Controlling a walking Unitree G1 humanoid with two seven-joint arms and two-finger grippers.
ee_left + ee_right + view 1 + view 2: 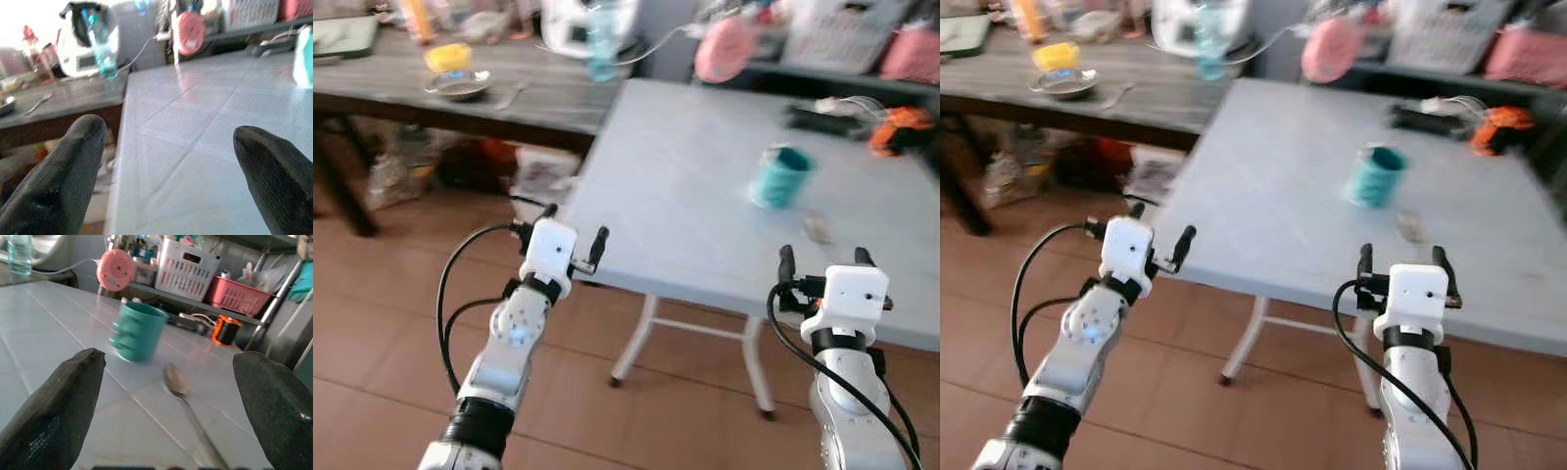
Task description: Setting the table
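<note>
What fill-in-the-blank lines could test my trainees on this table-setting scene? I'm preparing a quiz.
1. The cup on the light table is ____ in colour.
2. Beside the cup lies a metal ____.
3. Both the left claw and right claw have fingers standing ____.

Missing: teal; spoon; open

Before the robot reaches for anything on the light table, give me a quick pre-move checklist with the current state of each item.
1. Left tool open, holding nothing: ok.
2. Right tool open, holding nothing: ok.
3. Teal cup upright on the light table: ok.
4. Spoon lying flat beside the cup, apart from it: ok.
5. Right tool lined up with cup and spoon ahead: ok.
6. Views sharp enough for a precise grasp: not ok, blurred.
</note>
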